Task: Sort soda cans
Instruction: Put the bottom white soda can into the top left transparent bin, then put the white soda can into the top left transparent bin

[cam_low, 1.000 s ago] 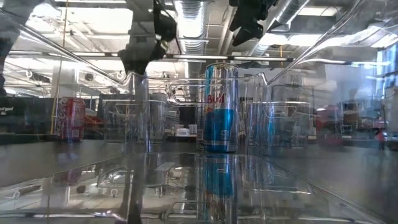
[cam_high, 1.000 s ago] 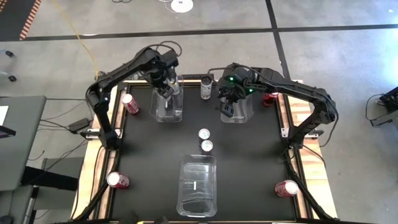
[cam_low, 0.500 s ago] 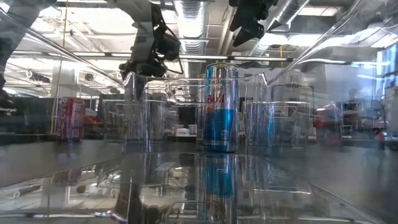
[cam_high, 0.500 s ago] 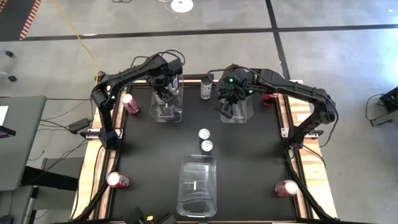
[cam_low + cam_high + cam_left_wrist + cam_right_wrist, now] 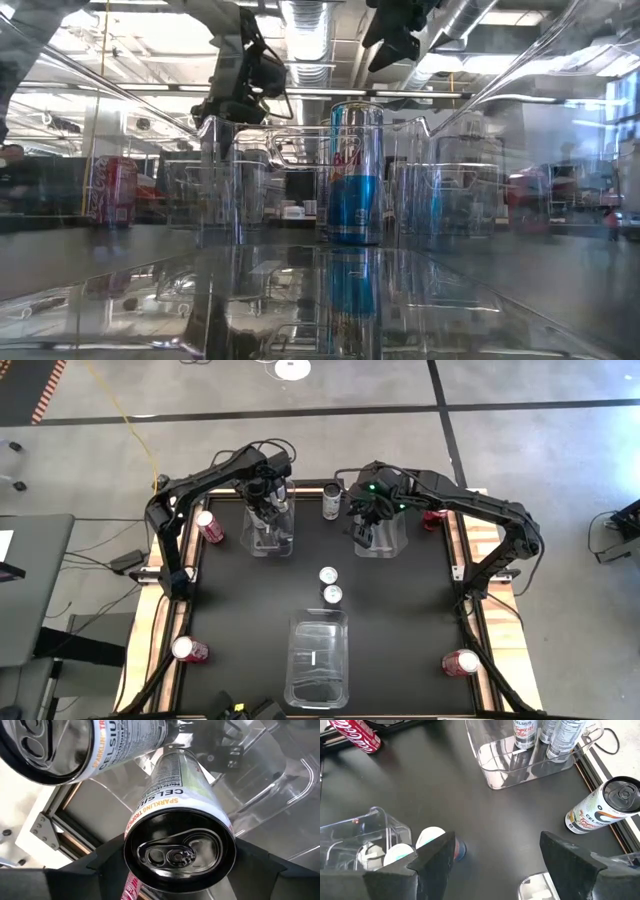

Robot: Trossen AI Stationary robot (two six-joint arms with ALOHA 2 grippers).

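your left gripper [image 5: 267, 512] is pinching a white celsius can [image 5: 179, 845] over the clear bin [image 5: 269, 530] at the table's far edge. your right gripper [image 5: 365, 532] is hovering spread and empty over the neighbouring bin [image 5: 395, 540].

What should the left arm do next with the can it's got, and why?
Probably open its fingers a bit more and lift straight up. The left gripper holds a white can that looks already down inside the clear bin, beside another can of the same kind. That looks like the right place to leave it.
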